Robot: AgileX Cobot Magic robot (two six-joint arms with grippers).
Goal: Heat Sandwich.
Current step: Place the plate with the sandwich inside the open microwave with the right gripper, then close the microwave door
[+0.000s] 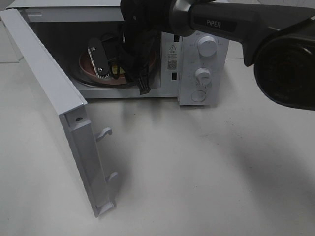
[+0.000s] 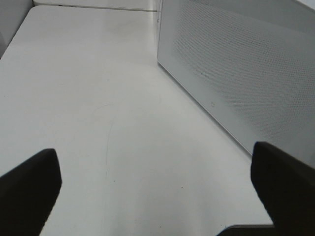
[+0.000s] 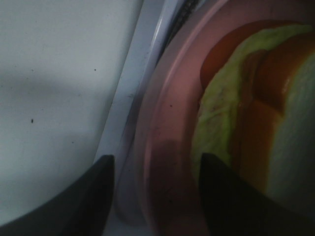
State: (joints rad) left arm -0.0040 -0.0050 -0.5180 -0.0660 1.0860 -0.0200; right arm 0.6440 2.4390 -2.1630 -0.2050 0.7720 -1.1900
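The white microwave (image 1: 202, 64) stands at the back of the table with its door (image 1: 49, 88) swung wide to the left. My right arm (image 1: 142, 44) reaches into the cavity. The round pink plate (image 1: 87, 65) lies inside, mostly hidden behind the arm. In the right wrist view the sandwich (image 3: 275, 123) with pale green filling rests on that plate (image 3: 167, 123). My right gripper (image 3: 156, 196) stands open, its dark fingers astride the plate's rim with a gap showing beside one finger. Away from the plate, my left gripper (image 2: 155, 177) is open and holds nothing, low over the table.
The microwave's control panel carries two knobs (image 1: 206, 46) and a round button (image 1: 198, 96). Door latches (image 1: 104, 132) stick out from the open door's edge. A white perforated microwave panel (image 2: 236, 73) stands close beside the left gripper. Bare white tabletop (image 1: 197, 172) lies in front.
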